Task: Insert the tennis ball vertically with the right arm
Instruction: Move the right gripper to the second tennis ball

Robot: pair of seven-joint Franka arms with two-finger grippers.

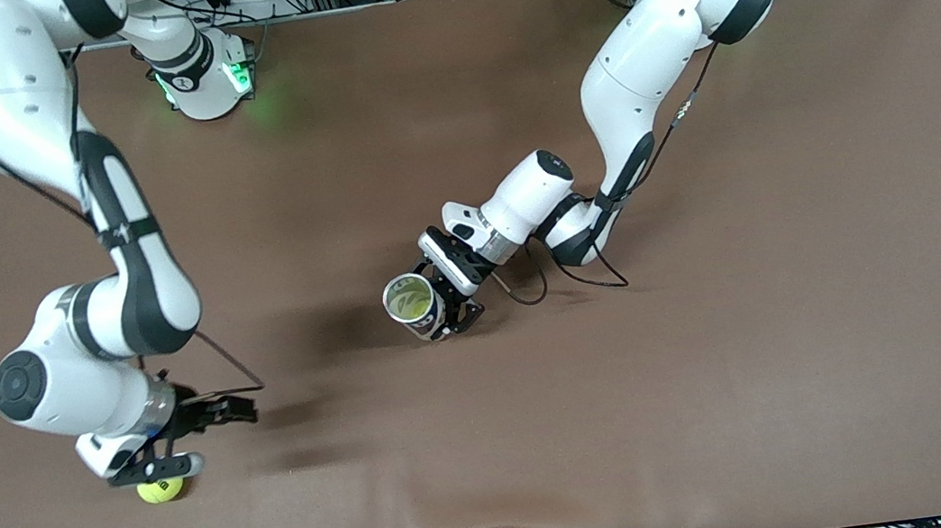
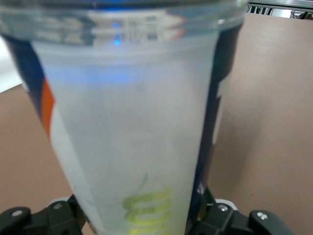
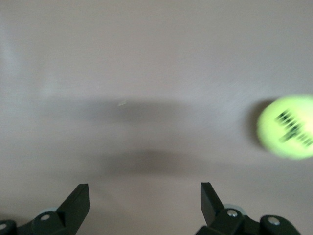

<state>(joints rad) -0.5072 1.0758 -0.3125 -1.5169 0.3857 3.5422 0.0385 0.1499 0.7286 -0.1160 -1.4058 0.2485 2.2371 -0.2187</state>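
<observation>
Brown matting covers the whole bench [image 1: 719, 358], with a ripple along its edge nearest the front camera. A fuzzy yellow-green tennis ball [image 1: 160, 490] with dark printed lettering lies on the bench just under the right gripper [image 1: 185, 442]; from the front its upper part is cut off by the gripper's black fingers. In the right wrist view the ball [image 3: 288, 127] sits off to one side of the fingers [image 3: 76, 203], not between them, and is blurred and cut by the picture's edge. The right gripper stands wide open, holding nothing, low over the bench at the right arm's end.

A translucent plastic tube canister [image 1: 412, 301] with dark blue, orange and white label is held tilted above the middle of the bench, its open mouth facing up and sideways. The left gripper [image 1: 445, 302] is at its side, jaws around its lower body. The left wrist view is nearly filled by the canister [image 2: 132, 132].
</observation>
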